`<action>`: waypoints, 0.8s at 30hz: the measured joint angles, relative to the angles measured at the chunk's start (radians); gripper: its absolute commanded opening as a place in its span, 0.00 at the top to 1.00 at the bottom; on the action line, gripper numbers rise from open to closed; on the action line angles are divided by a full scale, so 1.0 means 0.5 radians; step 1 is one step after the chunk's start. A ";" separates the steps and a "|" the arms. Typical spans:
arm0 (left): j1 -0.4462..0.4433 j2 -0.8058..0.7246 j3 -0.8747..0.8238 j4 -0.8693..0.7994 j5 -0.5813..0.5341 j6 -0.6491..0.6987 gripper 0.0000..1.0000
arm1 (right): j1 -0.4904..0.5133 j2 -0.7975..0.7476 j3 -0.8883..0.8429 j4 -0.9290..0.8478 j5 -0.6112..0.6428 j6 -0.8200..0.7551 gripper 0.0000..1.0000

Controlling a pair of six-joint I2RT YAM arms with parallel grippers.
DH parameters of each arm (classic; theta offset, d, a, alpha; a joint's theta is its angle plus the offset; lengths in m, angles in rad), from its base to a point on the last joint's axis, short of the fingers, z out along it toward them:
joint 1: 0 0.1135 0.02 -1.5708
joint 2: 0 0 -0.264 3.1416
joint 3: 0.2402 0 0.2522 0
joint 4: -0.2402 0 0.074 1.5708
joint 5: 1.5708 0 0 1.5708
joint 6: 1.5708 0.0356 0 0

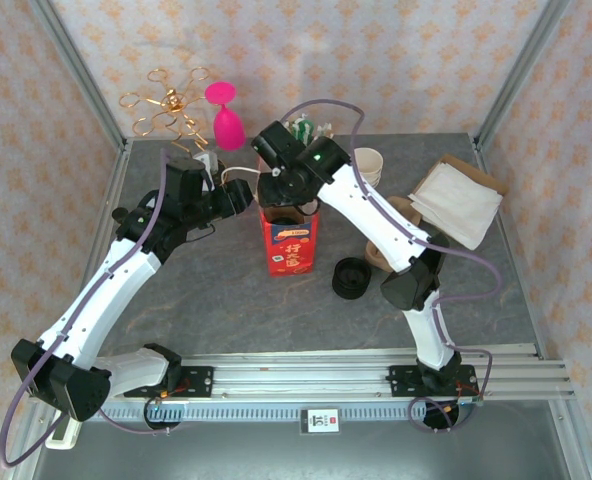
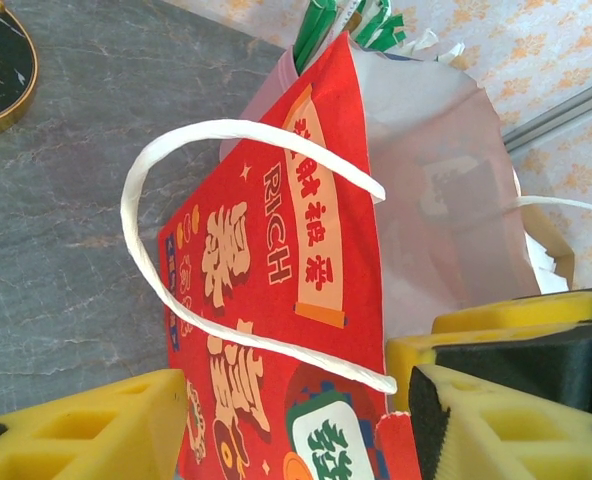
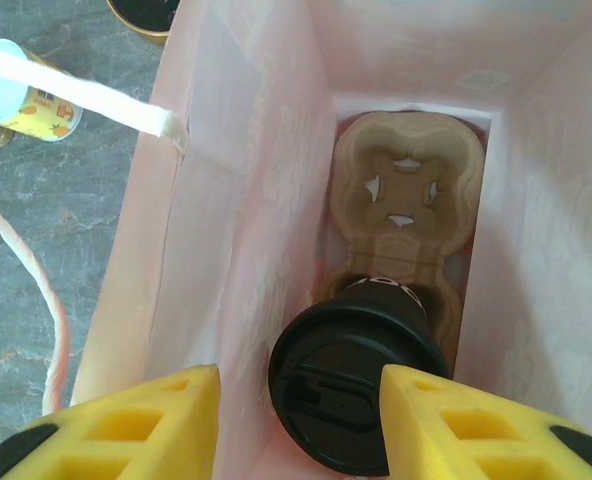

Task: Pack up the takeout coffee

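Note:
The takeout coffee (image 3: 361,385), a dark cup with a round black lid, sits in the near slot of a brown cardboard carrier (image 3: 406,190) at the bottom of the red paper bag (image 1: 289,243). My right gripper (image 3: 298,400) hangs open over the bag's mouth. Its yellow fingers (image 3: 126,425) straddle the lid from above, with a gap on the left side. My left gripper (image 2: 296,430) is open at the bag's top edge. The bag's red wall (image 2: 266,300) runs between its jaws, one finger outside and the other by the pale inside. A white handle (image 2: 146,170) loops free.
Right of the bag lie a pile of black lids (image 1: 351,277), a stack of cream cups (image 1: 368,165) and a box of white paper (image 1: 456,200). A pink goblet (image 1: 226,118) and gold wire stand (image 1: 166,105) stand at the back left. A yellow can (image 3: 26,95) lies by the bag.

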 measured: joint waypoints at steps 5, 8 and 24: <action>0.000 0.002 0.000 0.006 0.002 0.000 0.41 | 0.011 0.000 -0.072 -0.001 0.001 -0.010 0.58; 0.000 0.010 0.000 0.010 0.002 0.001 0.45 | 0.011 0.000 -0.117 0.000 0.003 -0.017 0.60; 0.000 0.081 -0.014 0.050 0.038 -0.001 0.60 | -0.006 0.000 -0.365 0.000 0.015 -0.064 0.64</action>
